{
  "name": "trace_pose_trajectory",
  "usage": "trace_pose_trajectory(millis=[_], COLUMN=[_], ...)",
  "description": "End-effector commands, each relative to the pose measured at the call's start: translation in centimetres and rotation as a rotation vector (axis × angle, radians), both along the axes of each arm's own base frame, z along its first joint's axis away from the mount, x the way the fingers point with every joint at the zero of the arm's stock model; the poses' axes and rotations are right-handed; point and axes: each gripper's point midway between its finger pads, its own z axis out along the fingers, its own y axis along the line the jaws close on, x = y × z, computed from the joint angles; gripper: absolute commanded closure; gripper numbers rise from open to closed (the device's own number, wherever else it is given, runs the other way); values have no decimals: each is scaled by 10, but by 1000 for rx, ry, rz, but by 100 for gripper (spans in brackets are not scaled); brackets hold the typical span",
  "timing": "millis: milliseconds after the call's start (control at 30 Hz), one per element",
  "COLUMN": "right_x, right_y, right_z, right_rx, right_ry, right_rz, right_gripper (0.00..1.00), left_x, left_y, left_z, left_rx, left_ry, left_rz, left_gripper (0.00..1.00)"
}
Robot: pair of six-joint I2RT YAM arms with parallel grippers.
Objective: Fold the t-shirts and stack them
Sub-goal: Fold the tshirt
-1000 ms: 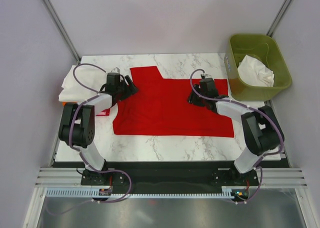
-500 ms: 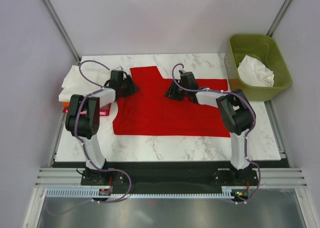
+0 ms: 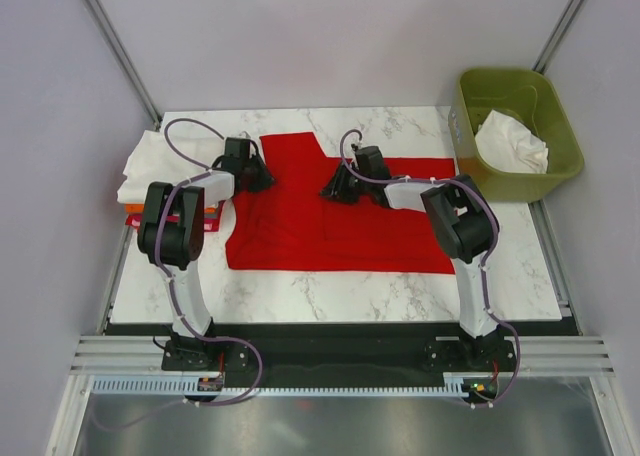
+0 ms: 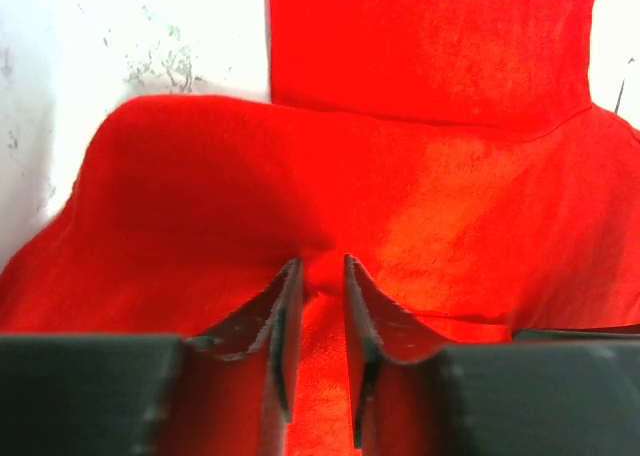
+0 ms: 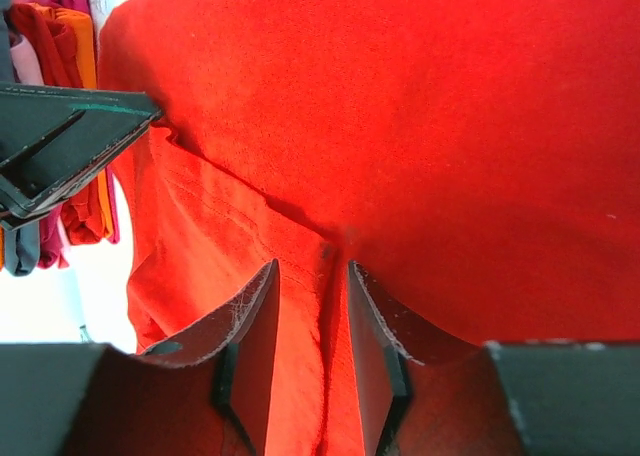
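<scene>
Red t-shirt [image 3: 340, 231]: spread flat on the marble table [image 3: 340, 286].
Left gripper [image 4: 320, 271]: jaws almost together, closing on a fold of it.
Right gripper [image 5: 312, 276]: jaws slightly apart around a seam ridge; whether it grips, I cannot tell.
Folded t-shirts [image 3: 150, 171]: stack at the left edge, white on top.

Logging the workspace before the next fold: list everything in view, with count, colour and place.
red t-shirt: one, bright red, spread flat across the table's middle
folded shirts: one stack, white on top, orange and dark red beneath, table's left edge
bin: one, olive green, at the table's far right corner
cloth: one, white, crumpled in the bin
table: one, white marble, centre
left gripper: one, black, closing on the red t-shirt's left part
right gripper: one, black, fingers astride a ridge of it
</scene>
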Motion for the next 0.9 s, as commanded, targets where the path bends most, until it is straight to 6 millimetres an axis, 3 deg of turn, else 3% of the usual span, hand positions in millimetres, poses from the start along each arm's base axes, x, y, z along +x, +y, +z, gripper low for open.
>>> trace_pose_trajectory(millis=[0,167,200,400,500,533,600,700,867], right_x=[7,5,6,14,16,15,14,13,11], right_y=[16,22,22,23,21,21,20,20,19], right_z=[11,8,8,19,26,29,30,28,22], right_rx=[58,85,86,82,82,82,82,77,73], right_ry=[-26,-4,-5,-27,-43,-48,-50,-46,-36], right_rz=[21,36,35,23,17,18,19,18,19], right_gripper=[60,66,74,97,100,100,100,100,100], left_x=[11,14,14,16,16,16,14,10,1], left_y=[-7,-8,-8,-8,-8,-8,-5,-2,3], left_z=[12,15,17,28,36,37,39,35,24], left_rx=[2,0,-3,-1,-3,-1,15,33,57], left_ry=[-39,-47,-49,-70,-83,-83,-75,-57,-28], left_rz=[-41,-47,-47,-46,-51,-51,-48,-42,-40], left_gripper=[75,84,87,95,98,96,80,68,63])
